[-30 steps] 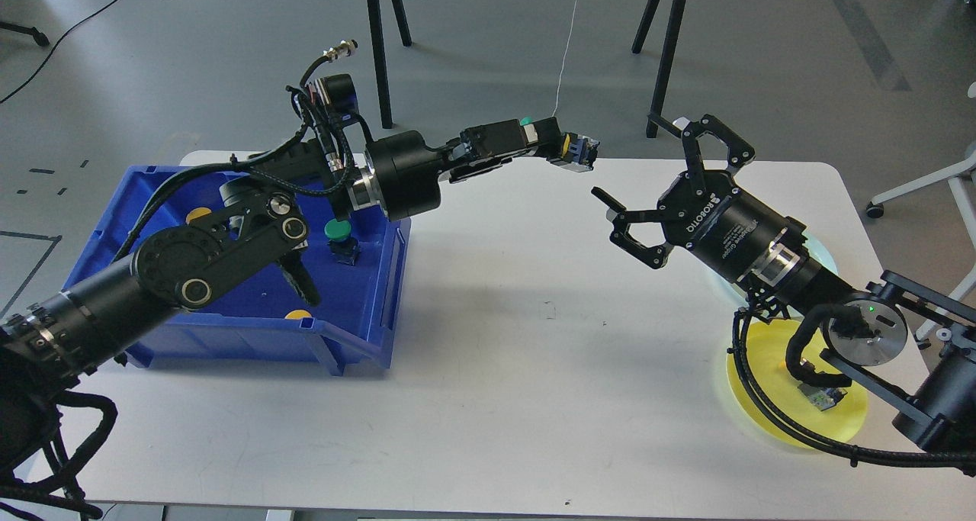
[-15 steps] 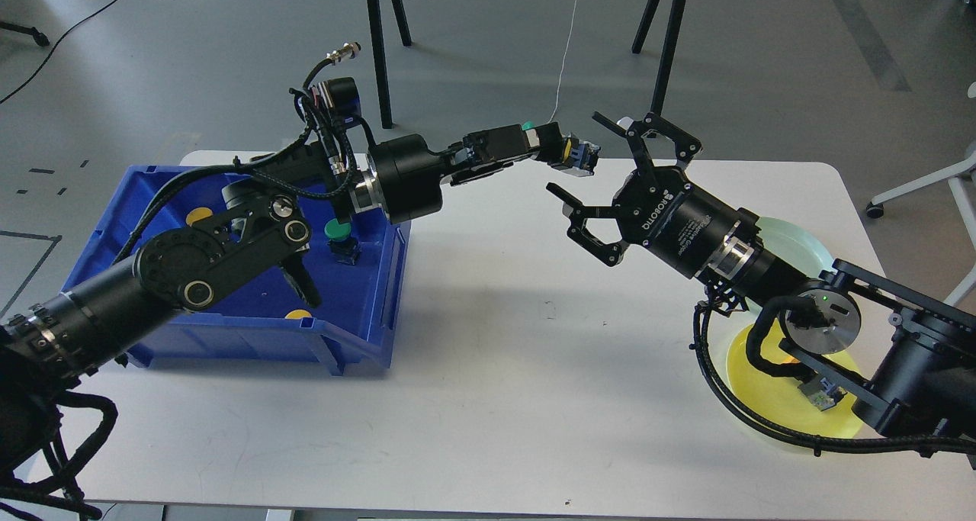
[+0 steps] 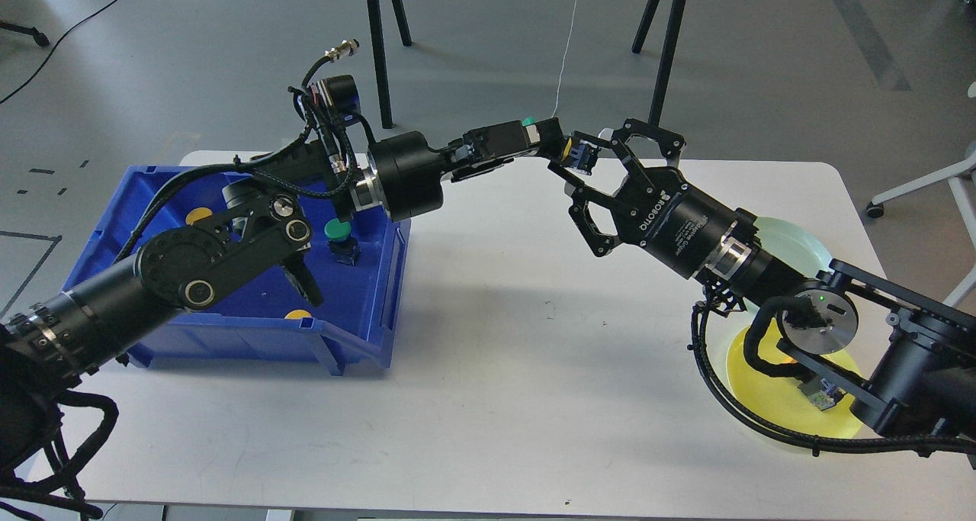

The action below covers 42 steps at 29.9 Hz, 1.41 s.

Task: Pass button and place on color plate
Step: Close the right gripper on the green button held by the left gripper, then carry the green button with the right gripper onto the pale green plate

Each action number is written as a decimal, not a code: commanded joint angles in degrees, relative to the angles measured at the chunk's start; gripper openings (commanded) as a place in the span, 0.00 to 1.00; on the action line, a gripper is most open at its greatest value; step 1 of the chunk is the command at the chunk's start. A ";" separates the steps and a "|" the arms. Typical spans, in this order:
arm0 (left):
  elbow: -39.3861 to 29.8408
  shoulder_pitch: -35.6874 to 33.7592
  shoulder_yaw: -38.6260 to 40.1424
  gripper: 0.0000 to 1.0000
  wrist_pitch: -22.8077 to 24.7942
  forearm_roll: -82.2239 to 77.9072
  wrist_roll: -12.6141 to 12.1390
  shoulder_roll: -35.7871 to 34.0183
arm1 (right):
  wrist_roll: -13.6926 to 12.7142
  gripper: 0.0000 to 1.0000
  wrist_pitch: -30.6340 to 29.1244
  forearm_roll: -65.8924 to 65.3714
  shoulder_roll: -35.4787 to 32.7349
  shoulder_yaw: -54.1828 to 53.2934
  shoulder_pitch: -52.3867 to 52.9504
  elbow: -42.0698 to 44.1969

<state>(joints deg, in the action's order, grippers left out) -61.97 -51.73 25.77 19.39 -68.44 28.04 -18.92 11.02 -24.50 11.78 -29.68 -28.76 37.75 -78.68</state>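
My left gripper (image 3: 555, 144) reaches out over the back middle of the white table (image 3: 488, 368). It is shut on a button with a green cap and a blue body (image 3: 582, 155), held in the air. My right gripper (image 3: 568, 153) comes in from the right. Its two fingers stand around the same button, one above and one below, closed in on it. A yellow plate (image 3: 762, 387) lies at the right front under my right arm, with another button (image 3: 822, 396) on it. A pale green plate (image 3: 789, 242) lies behind it, partly hidden.
A blue bin (image 3: 358, 330) stands at the left. It holds a green button (image 3: 336, 233) and yellow buttons (image 3: 198, 216), partly hidden by my left arm. Tripod legs (image 3: 377, 48) stand on the floor behind the table.
My right gripper has moved left to the button held by my left gripper, and its fingers have closed in around it. The left gripper has stayed nearly still.
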 commanded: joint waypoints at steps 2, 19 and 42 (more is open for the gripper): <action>0.01 0.05 0.33 0.53 -0.23 0.50 -0.04 0.03 | -0.21 0.01 1.56 0.17 -0.29 -0.07 -0.04 -0.51; 0.54 0.05 0.77 0.72 0.48 2.78 -0.04 0.11 | 0.58 0.00 24.82 9.99 2.17 -30.36 -25.60 -1.65; 0.71 -0.12 0.77 0.73 0.65 4.28 -0.04 0.11 | -0.73 0.56 52.50 15.03 8.68 -36.20 -13.85 22.78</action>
<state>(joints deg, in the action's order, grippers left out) -61.26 -51.86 26.52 20.04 -64.19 28.01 -18.81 10.84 28.00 26.83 -21.25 -66.49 22.95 -57.55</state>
